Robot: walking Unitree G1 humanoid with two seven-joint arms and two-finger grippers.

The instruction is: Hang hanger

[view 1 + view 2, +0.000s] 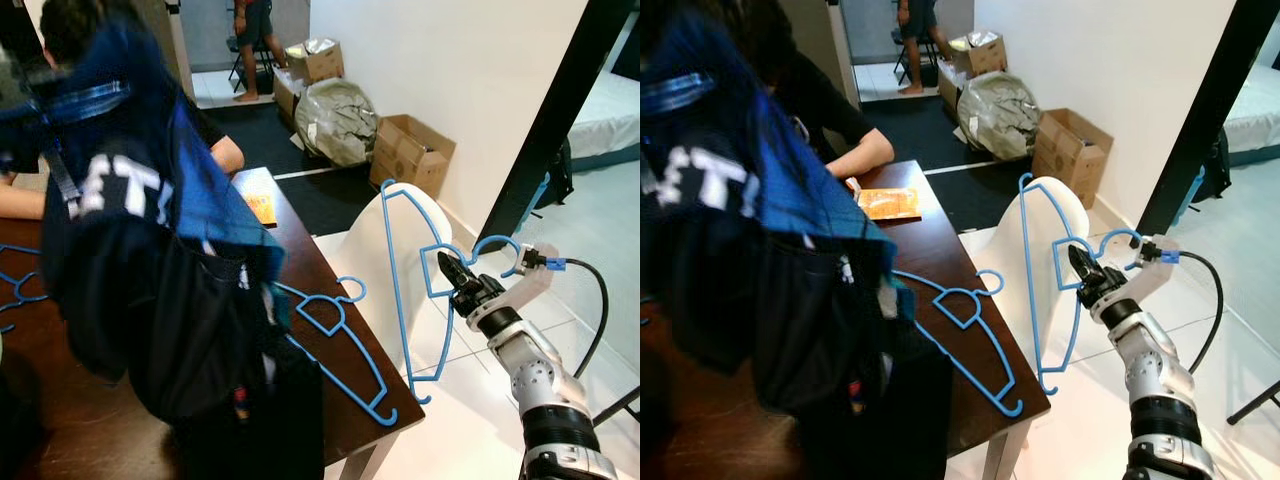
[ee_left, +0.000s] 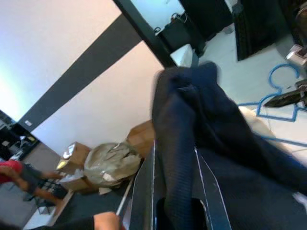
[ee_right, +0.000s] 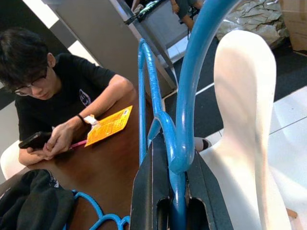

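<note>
In the left eye view the right claw (image 1: pixel 452 272) sits at centre right, its black fingers pinching the neck of a blue hanger (image 1: pixel 400 290) just below the hook, which curls toward the right edge. The hanger is thin plastic wire, its triangular frame turned nearly on end, running from the upper middle down to lower centre in front of a white chair (image 1: pixel 372 262). A second hanger (image 1: pixel 335 335) of the same blue lies flat on the dark tabletop (image 1: pixel 310 262) at lower centre, well apart from the claw. A dark garment (image 1: pixel 150 260) with white letters hangs over the left half. In the right eye view a seated person (image 1: pixel 815 105) at upper left rests an arm on the tabletop near a yellow card (image 1: pixel 887 203). In the left wrist view the left claw (image 2: pixel 175 191) at lower centre is clamped on the dark garment, which bulges up between its fingers. In the right wrist view the blue hanger's bar rises from lower centre between the closed fingers, arcing to the top edge beside the chair.
</note>
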